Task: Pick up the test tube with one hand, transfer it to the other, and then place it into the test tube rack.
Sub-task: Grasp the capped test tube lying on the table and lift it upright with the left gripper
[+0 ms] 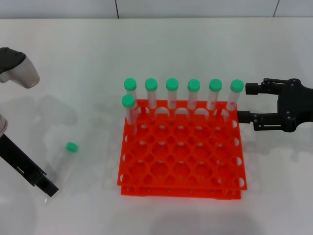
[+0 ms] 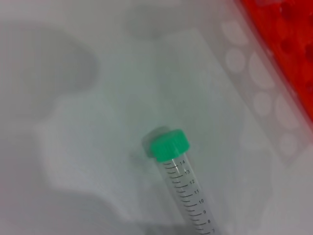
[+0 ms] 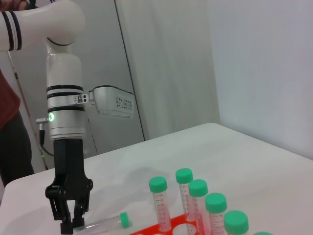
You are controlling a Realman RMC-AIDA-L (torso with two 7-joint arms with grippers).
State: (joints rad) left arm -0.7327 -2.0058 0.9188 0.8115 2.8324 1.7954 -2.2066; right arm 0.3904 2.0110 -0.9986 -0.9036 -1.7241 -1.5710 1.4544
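Test tube [image 2: 188, 193], graduations 7 to 14

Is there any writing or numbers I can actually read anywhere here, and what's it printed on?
"14", "13", "12", "11", "10", "9", "8", "7": scale numbers down the test tube lying on the table.
Tubes standing in the rack: faint marks, too small to read.
Nothing else readable.

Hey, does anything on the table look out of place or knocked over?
One test tube lies flat on the table, left of the orange rack, while seven others stand capped in it. The left gripper is at its bottom end. Nothing looks spilled or broken.
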